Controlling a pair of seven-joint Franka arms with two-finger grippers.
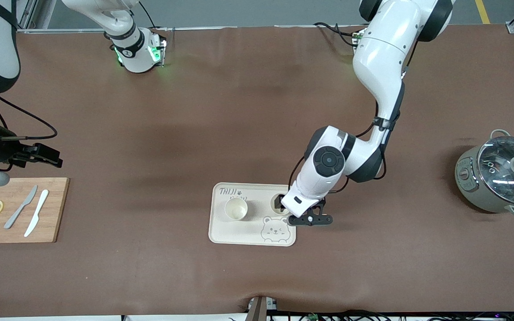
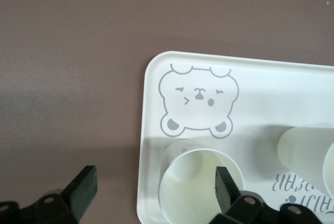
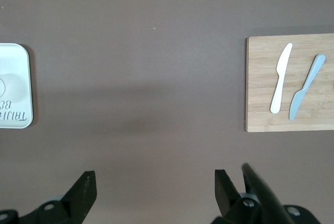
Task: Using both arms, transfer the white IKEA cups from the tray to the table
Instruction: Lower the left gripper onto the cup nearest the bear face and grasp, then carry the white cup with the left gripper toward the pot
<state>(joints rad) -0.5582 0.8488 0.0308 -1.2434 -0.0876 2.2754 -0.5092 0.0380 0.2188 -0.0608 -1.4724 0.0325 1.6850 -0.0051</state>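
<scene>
While both white cups stand upright on the bear tray (image 1: 221, 232) near the front camera, one cup (image 1: 236, 208) sits toward the right arm's end and the other cup (image 2: 195, 190) beside it sits under the left end effector (image 1: 309, 219), whose fingers are spread with one above the rim. The right end effector (image 3: 151, 190), spread and empty, waits over the bare bench (image 1: 194, 125) by the cutting board (image 1: 51, 214)

Both arms are showing glossy white shells with black joint bands; the left arm (image 1: 379, 62) is carrying a round black cap at its wrist and thin black cables. The right arm's (image 1: 125, 33) base is glowing green.
</scene>
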